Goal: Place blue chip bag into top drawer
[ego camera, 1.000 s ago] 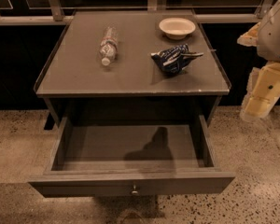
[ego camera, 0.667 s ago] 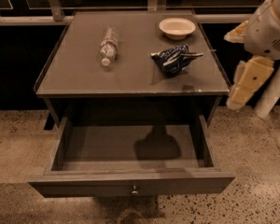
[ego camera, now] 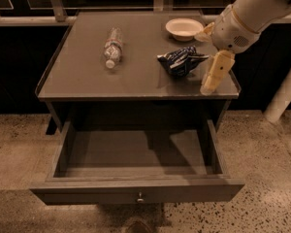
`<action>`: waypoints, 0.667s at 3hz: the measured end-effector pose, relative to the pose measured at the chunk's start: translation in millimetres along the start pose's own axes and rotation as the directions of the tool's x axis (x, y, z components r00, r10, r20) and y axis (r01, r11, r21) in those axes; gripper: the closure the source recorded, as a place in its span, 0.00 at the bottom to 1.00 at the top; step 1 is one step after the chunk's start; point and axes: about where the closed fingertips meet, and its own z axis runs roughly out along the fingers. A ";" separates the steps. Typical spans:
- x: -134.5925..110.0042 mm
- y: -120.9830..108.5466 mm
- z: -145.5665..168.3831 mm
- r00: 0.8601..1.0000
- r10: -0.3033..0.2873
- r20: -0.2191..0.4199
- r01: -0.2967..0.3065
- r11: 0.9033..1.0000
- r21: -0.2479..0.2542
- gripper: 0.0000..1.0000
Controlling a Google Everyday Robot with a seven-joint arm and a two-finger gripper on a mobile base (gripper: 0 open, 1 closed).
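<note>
arm (ego camera: 264, 6): enters from upper right | gripper (ego camera: 213, 66): right side, pointing downward

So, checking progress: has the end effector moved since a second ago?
Yes: the end effector moved left, from beyond the grey table's right edge to over it, nearing the blue chip bag.

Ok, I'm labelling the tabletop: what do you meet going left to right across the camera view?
Water bottle, blue chip bag, then the hand, above the table's right edge beside the bag.

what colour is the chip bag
Chip bag: dark blue, white markings; camera view. Hand hangs close beside it.
</note>
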 end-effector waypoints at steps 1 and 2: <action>-18.0 -32.4 25.7 0.998 -0.058 0.035 0.058 0.998 -0.002 0.00; -26.1 -53.2 48.0 0.995 -0.092 0.037 0.092 0.996 -0.006 0.00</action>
